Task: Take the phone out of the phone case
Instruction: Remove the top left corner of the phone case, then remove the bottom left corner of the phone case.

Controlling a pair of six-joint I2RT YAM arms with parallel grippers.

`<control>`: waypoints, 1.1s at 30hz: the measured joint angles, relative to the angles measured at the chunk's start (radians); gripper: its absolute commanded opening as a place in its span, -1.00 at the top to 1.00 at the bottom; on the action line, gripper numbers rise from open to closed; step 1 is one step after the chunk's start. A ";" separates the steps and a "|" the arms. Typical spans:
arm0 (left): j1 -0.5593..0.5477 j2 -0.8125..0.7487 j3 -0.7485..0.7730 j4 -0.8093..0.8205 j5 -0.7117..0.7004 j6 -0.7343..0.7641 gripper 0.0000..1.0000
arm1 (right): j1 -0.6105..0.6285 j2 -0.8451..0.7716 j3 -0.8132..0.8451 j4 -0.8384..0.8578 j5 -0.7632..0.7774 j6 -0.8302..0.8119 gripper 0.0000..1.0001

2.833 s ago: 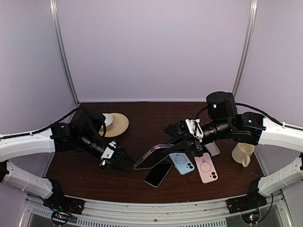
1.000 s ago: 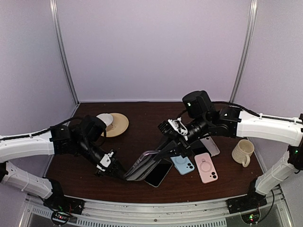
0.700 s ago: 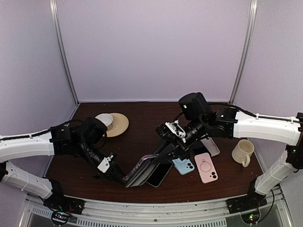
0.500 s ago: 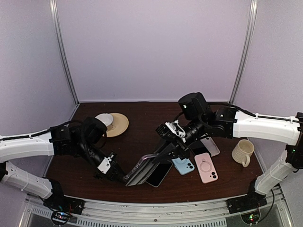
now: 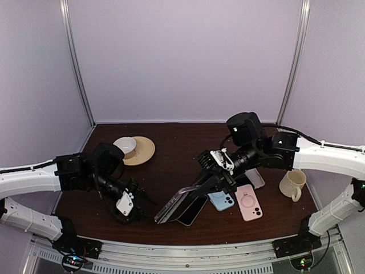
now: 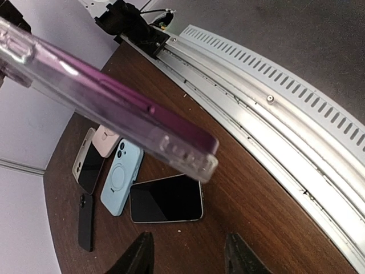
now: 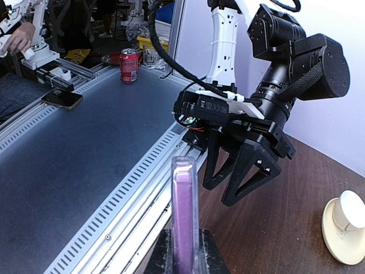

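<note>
A purple phone (image 6: 108,94) sits inside a clear phone case (image 6: 197,162). My right gripper (image 5: 206,187) is shut on one end of the case and holds it slanted above the table, its free end low and pointing towards the left arm. In the right wrist view the cased phone (image 7: 183,200) stands edge-on between the right fingers (image 7: 164,251). My left gripper (image 5: 142,204) is open just left of that free end and touches nothing. Its two fingertips (image 6: 140,257) show at the bottom of the left wrist view, with only table between them.
Under the held case lie a bare black-screen phone (image 5: 191,210), a blue-cased one (image 5: 219,198), a pink-cased one (image 5: 248,202) and a grey one (image 5: 255,178). A cream mug (image 5: 292,184) stands at the right. A cup on a saucer (image 5: 137,149) sits back left. The metal rail (image 6: 274,131) borders the near edge.
My left gripper, shut at the case's lower end, has opened and drawn back to the left. The right gripper keeps the cased phone and has shifted slightly right.
</note>
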 measured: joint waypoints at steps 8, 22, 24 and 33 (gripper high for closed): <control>0.093 -0.045 -0.001 0.026 0.026 -0.027 0.03 | -0.001 -0.130 -0.091 0.057 0.117 0.001 1.00; 0.211 -0.079 -0.042 0.412 0.228 -0.391 -0.04 | -0.004 -0.219 -0.246 0.552 0.315 0.242 1.00; 0.218 -0.079 -0.055 0.486 0.242 -0.448 -0.04 | -0.004 -0.224 -0.251 0.617 0.326 0.277 1.00; 0.236 -0.047 -0.085 0.745 0.274 -0.700 0.04 | -0.006 -0.223 -0.252 0.798 0.328 0.415 1.00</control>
